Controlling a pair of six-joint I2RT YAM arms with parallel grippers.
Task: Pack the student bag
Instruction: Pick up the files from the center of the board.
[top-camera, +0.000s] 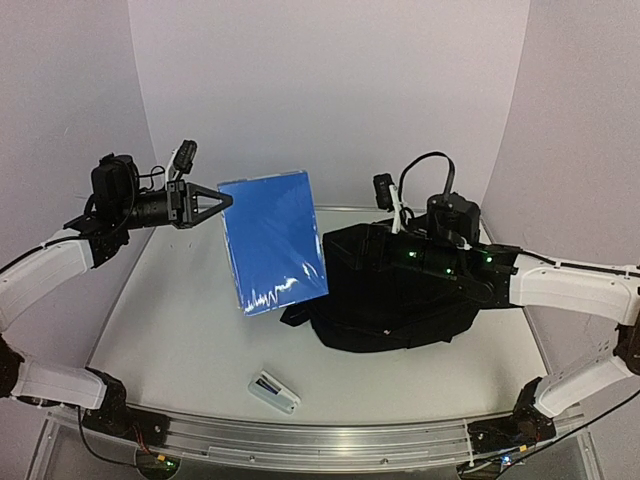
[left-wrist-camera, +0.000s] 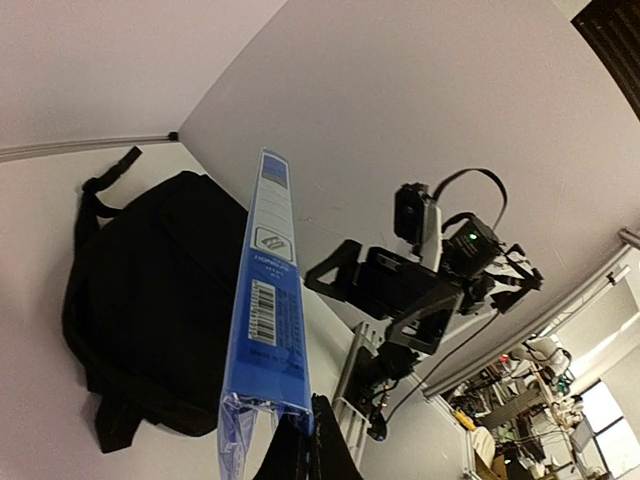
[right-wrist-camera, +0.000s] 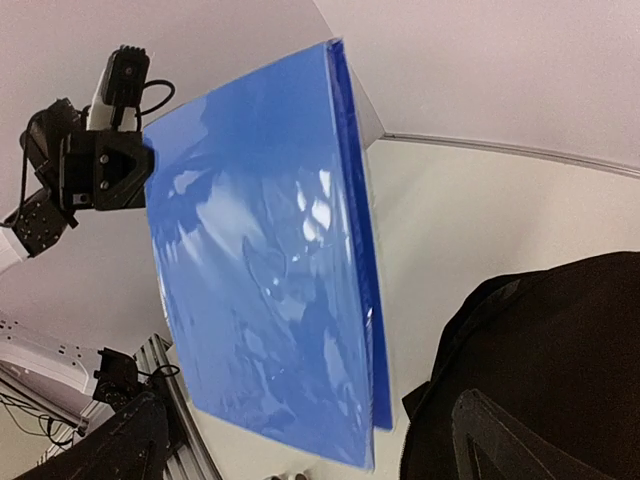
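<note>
- The student bag (top-camera: 400, 290) lies on the surface (top-camera: 170, 300), toward 3 o'clock from its middle. Nothing is seen going into it, and whether its zipper is undone cannot be told.
- A blue folder (top-camera: 272, 240) in glossy wrap is held up in the air at about 10 o'clock from the bag, clear of the surface. It is judged to be on its way and not yet packed.
- The left gripper (top-camera: 215, 207) is clamped tight on the folder's left edge.
- The right gripper (right-wrist-camera: 305, 420) is spread fully wide over the bag's top and nothing is held in it.
- A small white item (top-camera: 273, 391) lies at about 7 o'clock from the bag, near the front edge, untouched.
- The packing is judged to be at an early stage: the folder has yet to be inserted, and possibly the white item too.
</note>
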